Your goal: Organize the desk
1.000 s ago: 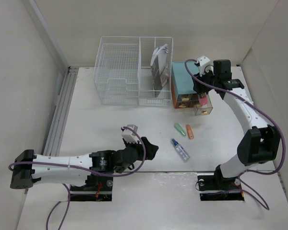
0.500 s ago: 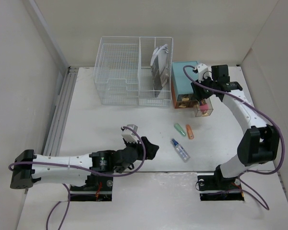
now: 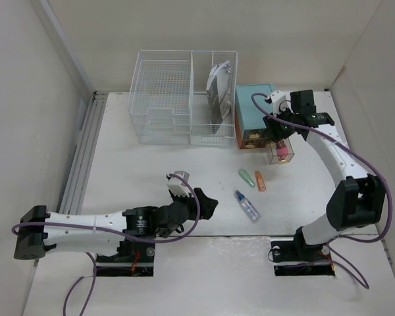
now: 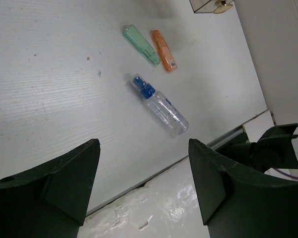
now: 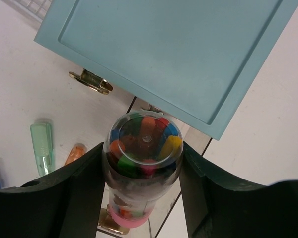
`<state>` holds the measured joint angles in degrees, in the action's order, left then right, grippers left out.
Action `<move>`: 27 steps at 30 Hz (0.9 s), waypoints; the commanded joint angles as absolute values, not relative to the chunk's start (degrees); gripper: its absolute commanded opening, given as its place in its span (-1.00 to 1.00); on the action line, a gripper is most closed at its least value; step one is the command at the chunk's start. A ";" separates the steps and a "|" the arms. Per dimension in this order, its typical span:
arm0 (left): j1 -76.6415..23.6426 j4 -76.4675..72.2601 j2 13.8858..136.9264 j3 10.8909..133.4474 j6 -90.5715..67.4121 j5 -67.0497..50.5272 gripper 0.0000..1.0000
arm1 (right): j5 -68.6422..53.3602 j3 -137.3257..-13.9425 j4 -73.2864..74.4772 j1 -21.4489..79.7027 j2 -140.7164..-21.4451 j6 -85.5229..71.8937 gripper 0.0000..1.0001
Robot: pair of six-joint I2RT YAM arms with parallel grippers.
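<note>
The white desk (image 3: 145, 171) holds a teal drawer box (image 3: 252, 108) at the back right, with a clear drawer (image 3: 280, 157) pulled out of it. My right gripper (image 3: 281, 136) is shut on a clear jar of coloured crayons (image 5: 144, 148) with a pink cap (image 3: 284, 151), held cap-down over the open drawer. In the right wrist view the right gripper (image 5: 143, 173) clamps the jar from both sides, with the teal box (image 5: 169, 54) behind. My left gripper (image 3: 203, 204) is open and empty low over the desk's front, and in its own view (image 4: 144, 183) nothing lies between its fingers.
A green highlighter (image 3: 246, 177), an orange highlighter (image 3: 260, 181) and a small blue-capped spray bottle (image 3: 247, 205) lie on the desk between the arms. A white wire basket (image 3: 178, 99) with a dark packet stands at the back. A metal rail (image 3: 82, 158) runs along the left edge.
My right gripper has moved toward the near side and down with the jar, bringing its pink cap over the open drawer. The left arm has not moved.
</note>
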<state>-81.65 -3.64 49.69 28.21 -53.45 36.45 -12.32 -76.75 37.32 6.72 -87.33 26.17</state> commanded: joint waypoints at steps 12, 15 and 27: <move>-81.91 -5.10 48.87 29.44 -52.56 36.74 0.37 | -10.55 -79.89 40.87 7.29 -85.25 27.33 0.53; -81.91 -5.10 48.87 29.44 -52.56 36.74 0.37 | -10.55 -80.77 40.87 7.29 -84.55 27.33 0.63; -81.91 -5.79 49.48 28.92 -52.56 36.74 0.37 | -9.84 -78.84 35.77 7.29 -78.30 27.33 -0.78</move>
<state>-81.65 -3.64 49.69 28.21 -53.36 36.45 -10.07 -78.28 39.38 6.83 -77.78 27.31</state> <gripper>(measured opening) 0.687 0.134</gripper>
